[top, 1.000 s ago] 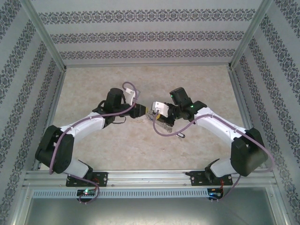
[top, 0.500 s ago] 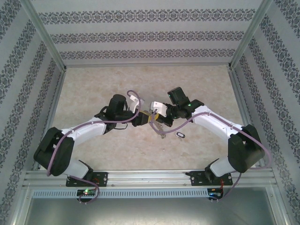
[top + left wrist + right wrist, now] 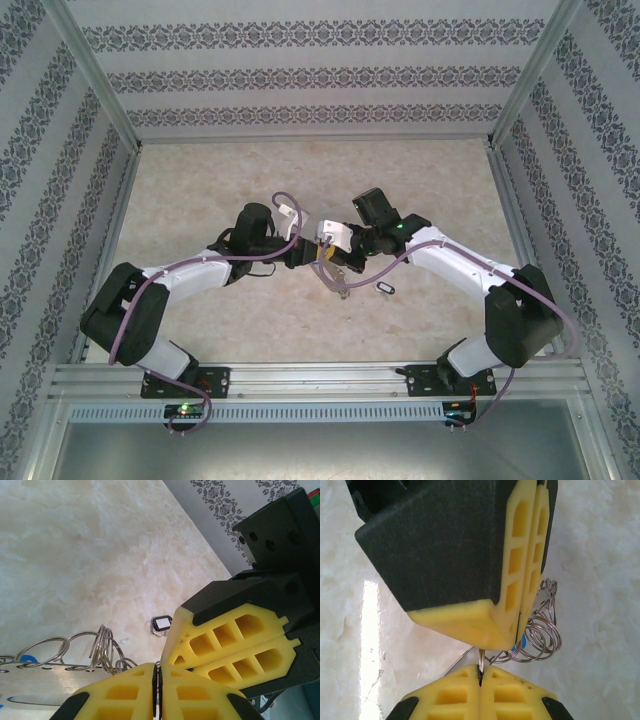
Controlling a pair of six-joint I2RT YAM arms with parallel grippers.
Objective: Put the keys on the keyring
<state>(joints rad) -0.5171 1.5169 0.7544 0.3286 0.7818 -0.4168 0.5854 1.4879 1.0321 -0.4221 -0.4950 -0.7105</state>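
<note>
I find right hand [image 3: 481, 674] pinching the keyring [image 3: 540, 640]; left hand [image 3: 157, 669] slightly open, hold unclear; one key [image 3: 383, 288] lies loose on counter [image 3: 220, 170].

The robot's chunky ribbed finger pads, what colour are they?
Bright yellow pads, clearest in the left wrist view.

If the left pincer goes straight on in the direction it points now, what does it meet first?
Most likely the right pincer, pinching a thin wire: its yellow fingertips stand directly before the left pincer, nearly touching. The metal rings hang off to one side, though depth is hard to judge.
</note>
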